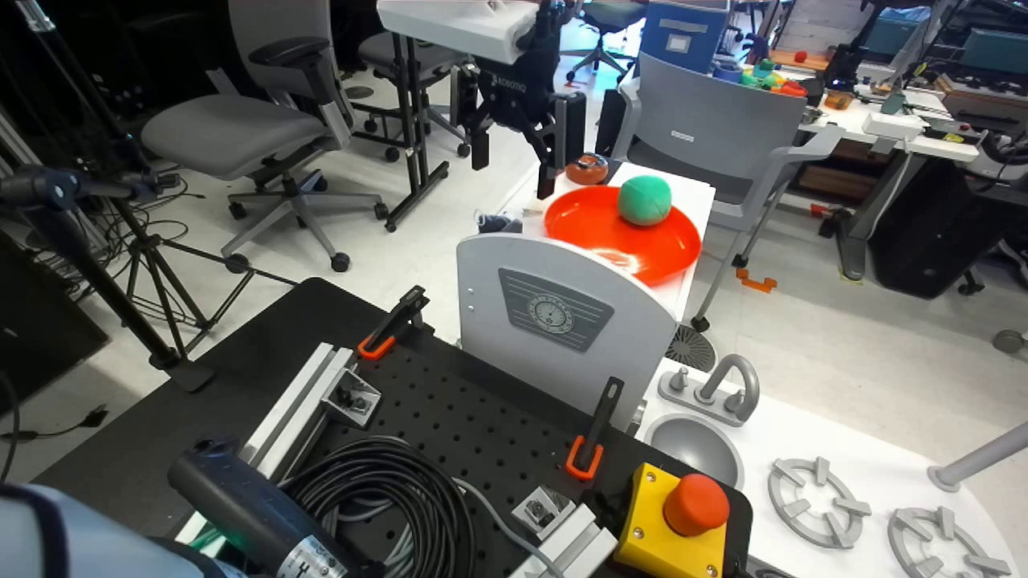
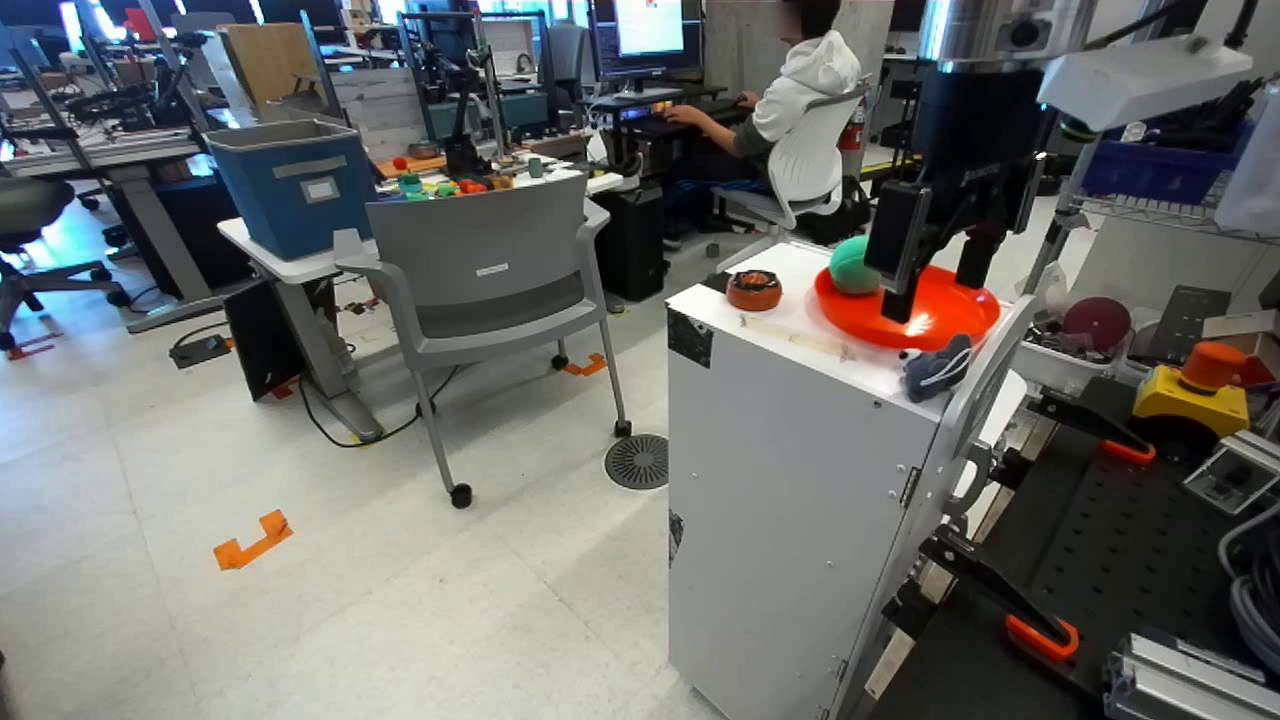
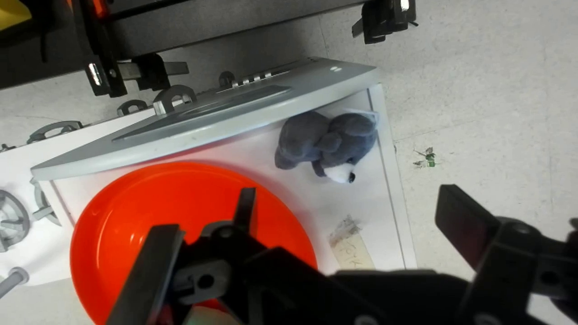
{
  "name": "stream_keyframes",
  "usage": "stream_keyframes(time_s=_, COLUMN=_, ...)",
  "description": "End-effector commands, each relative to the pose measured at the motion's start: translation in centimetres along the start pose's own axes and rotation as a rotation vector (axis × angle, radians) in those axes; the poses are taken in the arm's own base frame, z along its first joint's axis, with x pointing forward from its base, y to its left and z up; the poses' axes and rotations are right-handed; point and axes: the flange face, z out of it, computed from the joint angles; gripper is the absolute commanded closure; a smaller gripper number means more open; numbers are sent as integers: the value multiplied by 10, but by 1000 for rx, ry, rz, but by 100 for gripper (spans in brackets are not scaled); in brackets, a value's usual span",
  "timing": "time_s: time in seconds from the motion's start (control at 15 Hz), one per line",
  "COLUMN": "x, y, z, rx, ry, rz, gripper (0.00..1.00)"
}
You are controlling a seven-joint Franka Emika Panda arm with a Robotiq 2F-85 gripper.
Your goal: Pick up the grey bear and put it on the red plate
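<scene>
The grey bear (image 3: 301, 137), a small plush with a white muzzle and black nose, lies on the white cabinet top near a corner, against the grey panel. It also shows in both exterior views (image 1: 499, 223) (image 2: 936, 370), partly hidden by the panel in an exterior view. The red plate (image 3: 180, 187), round and orange-red, lies beside it (image 1: 582, 218) (image 2: 865, 322). A green ball (image 1: 645, 201) sits on the plate (image 2: 852, 266). My gripper (image 3: 347, 194) is open and empty, held above the cabinet top (image 1: 514, 178) (image 2: 936, 295). In the wrist view the bear lies beyond the fingertips, not between them.
The upright grey panel (image 1: 554, 321) stands along the cabinet's edge beside the bear and plate. A small reddish-brown thing (image 2: 754, 291) sits on the cabinet top (image 2: 790, 310). A grey chair (image 1: 707, 128) stands close by. Clamps (image 1: 593, 425) hold onto the black table's edge.
</scene>
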Motion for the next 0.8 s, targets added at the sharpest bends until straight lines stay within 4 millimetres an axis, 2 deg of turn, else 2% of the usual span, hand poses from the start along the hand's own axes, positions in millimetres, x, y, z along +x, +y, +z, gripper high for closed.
stream_keyframes(time_s=0.0, x=0, y=-4, z=4, rx=-2, ry=-15, rz=-28, gripper=0)
stream_keyframes(time_s=0.73, x=-4, y=-10, z=22, rx=-31, ry=-71, rz=-85, gripper=0)
